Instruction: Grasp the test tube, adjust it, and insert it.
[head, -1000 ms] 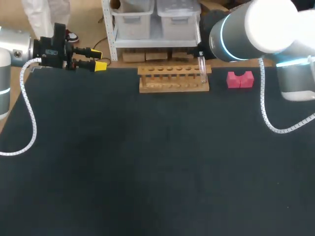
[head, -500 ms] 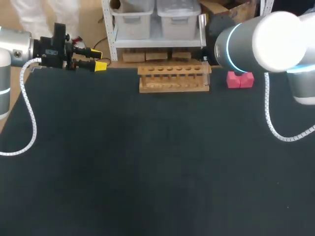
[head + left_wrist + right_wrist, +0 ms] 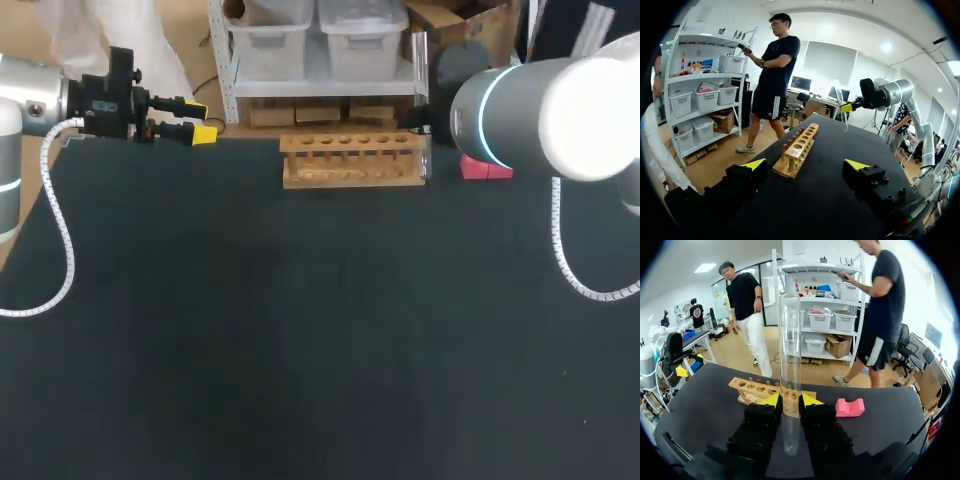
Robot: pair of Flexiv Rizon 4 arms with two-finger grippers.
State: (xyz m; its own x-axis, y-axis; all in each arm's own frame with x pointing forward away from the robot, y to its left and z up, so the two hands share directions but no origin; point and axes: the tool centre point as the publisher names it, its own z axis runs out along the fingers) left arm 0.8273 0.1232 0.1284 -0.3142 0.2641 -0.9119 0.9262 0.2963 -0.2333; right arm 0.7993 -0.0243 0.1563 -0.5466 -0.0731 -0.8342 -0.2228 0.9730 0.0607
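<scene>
**Right wrist view.** The test tube (image 3: 790,340), clear and upright, stands clamped between the two yellow tips of the right claw (image 3: 790,401), which press on it from both sides. Most of its length rises above the fingers, and a shorter rounded end hangs below them. Ahead of the claw, past the tube, lies the wooden rack (image 3: 757,389) with its row of holes. The tube and the fingers cover part of the rack. The pink block (image 3: 850,407) sits beside the rack, apart from it, on the black table (image 3: 705,415).

**Head view.** The right arm (image 3: 540,110) enters from the right edge of the frame. Its bulk hides its own claw and part of the pink block at upper right, and the tube is hard to make out here. The left claw (image 3: 200,120) hovers at the upper left of the frame, well apart from the rack at upper centre. Its fingers are spread, with nothing between them.

**Left wrist view.** The left claw's yellow tips stand wide apart, and the rack lies ahead between them. Farther off, the right claw holds the tube clear above the table near the rack's far end, where its outline is faint
</scene>
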